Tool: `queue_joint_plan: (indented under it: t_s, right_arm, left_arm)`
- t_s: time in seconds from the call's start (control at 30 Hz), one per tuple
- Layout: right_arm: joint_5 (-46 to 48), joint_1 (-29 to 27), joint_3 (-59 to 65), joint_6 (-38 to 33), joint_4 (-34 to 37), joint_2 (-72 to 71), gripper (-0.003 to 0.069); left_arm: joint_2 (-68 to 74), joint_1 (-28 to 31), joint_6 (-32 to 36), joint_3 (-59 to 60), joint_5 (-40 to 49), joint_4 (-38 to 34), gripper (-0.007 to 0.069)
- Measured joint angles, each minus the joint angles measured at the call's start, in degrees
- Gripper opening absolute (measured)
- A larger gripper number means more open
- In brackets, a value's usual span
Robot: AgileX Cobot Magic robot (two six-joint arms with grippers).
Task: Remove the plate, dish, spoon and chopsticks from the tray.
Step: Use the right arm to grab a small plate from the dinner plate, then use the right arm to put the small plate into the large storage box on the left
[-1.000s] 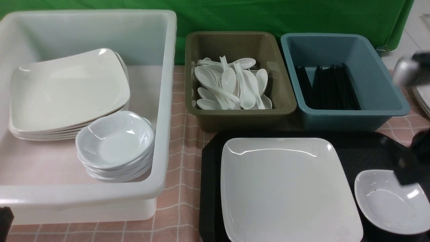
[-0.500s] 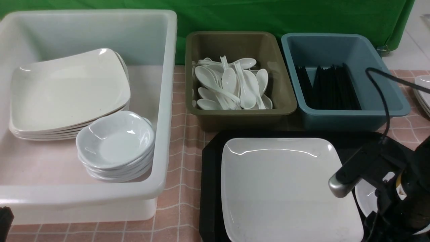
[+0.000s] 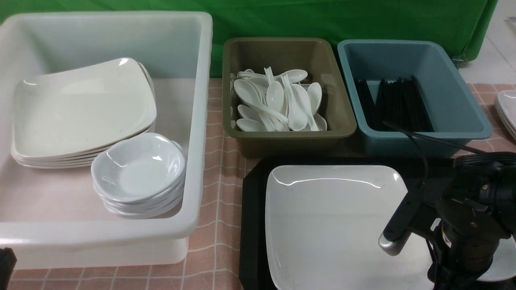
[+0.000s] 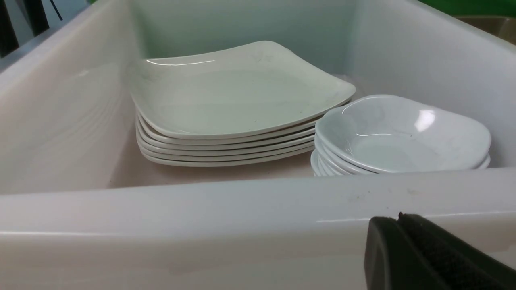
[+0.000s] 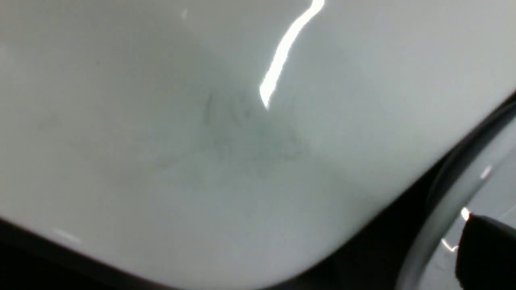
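Two pincers: the left is together, but we cannot tell whether the right is apart or together; left pincer by the white tub's near wall, right pincer low at the dish.
Dish: on the tray, right of the plate, mostly hidden by the right arm.
Plate: flat on the tray.
White tub: stacked plates, stacked dishes.
Olive tub: heaped spoons.
Blue tub: black sticks.
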Motion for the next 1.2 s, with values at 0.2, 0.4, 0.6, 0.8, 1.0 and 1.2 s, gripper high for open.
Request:
queue_joint_plan:
  t_s: [0.2,0.4,0.6,0.8,1.0,1.2]
  right_arm:
    - [0.67,0.0,-0.42,0.0,-0.63,0.96,0.0302]
    - [7.93,0.56,-7.44,0.0,-1.42,0.91,0.0104]
    - [22.33,0.56,-18.69,-0.08,-0.9,0.6,0.0079]
    - [23.61,0.51,-33.13,-4.59,7.76,-4.3,0.0079]
    - [20.21,2.87,-49.96,-11.6,28.97,-6.75,0.0079]
    - [8.94,13.35,-57.99,-29.0,48.32,-1.02,0.0079]
  left_arm:
    - [0.0,0.0,0.0,0.0,0.0,0.0,0.0005]
    - [0.0,0.0,0.0,0.0,0.0,0.0,0.0005]
    - [0.0,0.0,0.0,0.0,0.0,0.0,0.0005]
    - [0.0,0.0,0.0,0.0,0.0,-0.3,0.0005]
    - [0.0,0.0,0.06,0.0,0.0,0.0,0.0005]
    - [0.0,0.0,0.06,0.0,0.0,0.0,0.0005]
